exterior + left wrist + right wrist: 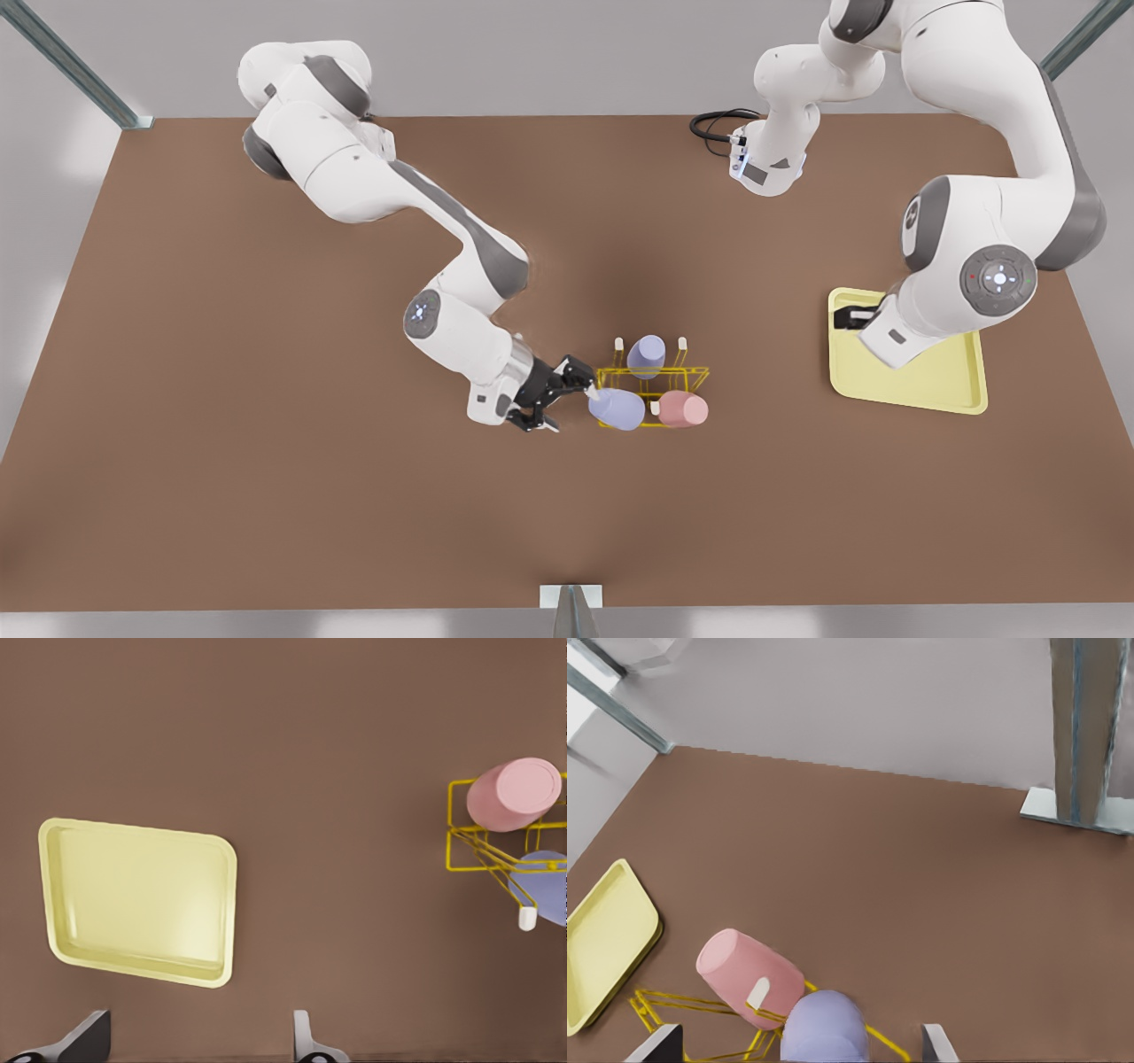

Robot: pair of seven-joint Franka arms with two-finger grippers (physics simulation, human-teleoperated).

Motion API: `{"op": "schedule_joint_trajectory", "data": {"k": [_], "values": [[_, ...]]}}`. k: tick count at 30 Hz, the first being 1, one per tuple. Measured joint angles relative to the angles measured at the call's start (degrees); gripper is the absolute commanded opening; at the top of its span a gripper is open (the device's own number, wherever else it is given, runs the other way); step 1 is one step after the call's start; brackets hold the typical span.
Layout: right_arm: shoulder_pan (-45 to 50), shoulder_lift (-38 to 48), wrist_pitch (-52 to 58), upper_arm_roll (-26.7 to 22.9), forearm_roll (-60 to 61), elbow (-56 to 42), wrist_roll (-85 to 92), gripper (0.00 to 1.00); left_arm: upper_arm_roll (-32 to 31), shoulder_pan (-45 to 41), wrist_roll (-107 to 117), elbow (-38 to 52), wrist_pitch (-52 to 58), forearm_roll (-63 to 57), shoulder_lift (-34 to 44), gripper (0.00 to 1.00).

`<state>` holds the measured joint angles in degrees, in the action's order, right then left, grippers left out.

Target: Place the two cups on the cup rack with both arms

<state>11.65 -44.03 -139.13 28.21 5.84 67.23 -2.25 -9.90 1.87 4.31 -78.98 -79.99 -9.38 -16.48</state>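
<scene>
Pink cup [683, 409] and lavender cup [617, 409] are seen tilted on the rack [654, 369], where the lavender cup could be dragged off if brushed by the right gripper [571, 403], fingers parted beside it, while the left gripper [199, 1020] is parked, fingers apart, over the tray [53, 895].

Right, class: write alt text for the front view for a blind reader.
The open right pincer sits beside a yellow wire cup rack holding two lavender cups and a pink cup. The left pincer hangs over a pale yellow tray.
</scene>
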Motion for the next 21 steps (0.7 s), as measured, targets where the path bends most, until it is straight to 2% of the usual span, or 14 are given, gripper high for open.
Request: {"op": "schedule_joint_trajectory", "data": {"k": [1,2,4,5,6,9,14,18,21], "values": [[-3.2,2.5,5.1,-2.4,-2.3,0.0,-0.4,1.00,0.0,0.9,-0.9,-0.1,0.4,0.6,0.0,1.00],[-5.1,4.1,10.5,-6.8,-5.0,-0.1,-0.9,1.00,0.0,1.4,-1.7,-0.2,0.9,1.1,0.0,1.00],[-7.1,6.2,19.9,-19.2,-8.6,-0.3,-1.3,1.00,0.0,1.8,-3.2,-0.2,1.5,1.7,0.0,1.00],[-9.3,7.1,23.6,-23.6,-9.7,-0.3,-1.1,1.00,0.0,1.8,-4.0,-0.2,1.8,1.9,-0.1,1.00],[-12.7,8.4,26.9,-25.9,-10.4,-0.4,-0.5,1.00,0.0,1.7,-4.6,-0.2,2.0,2.0,-0.2,1.00],[-18.0,15.3,36.9,-27.7,-11.0,-0.4,1.5,1.00,0.0,1.7,-6.4,-0.2,2.4,2.2,-0.3,1.00],[-11.2,29.4,53.8,-27.6,-8.6,0.1,1.5,1.00,0.0,1.7,-8.9,-0.1,2.6,2.1,-0.3,1.00],[-13.7,42.7,59.8,-26.0,-7.9,15.6,0.5,1.00,-0.1,1.7,-10.5,-0.1,2.3,2.0,-0.3,1.00],[-16.1,46.4,60.1,-25.6,-7.6,22.4,0.0,1.00,-0.2,1.8,-11.4,-0.1,1.3,1.9,-0.1,1.00]]}}
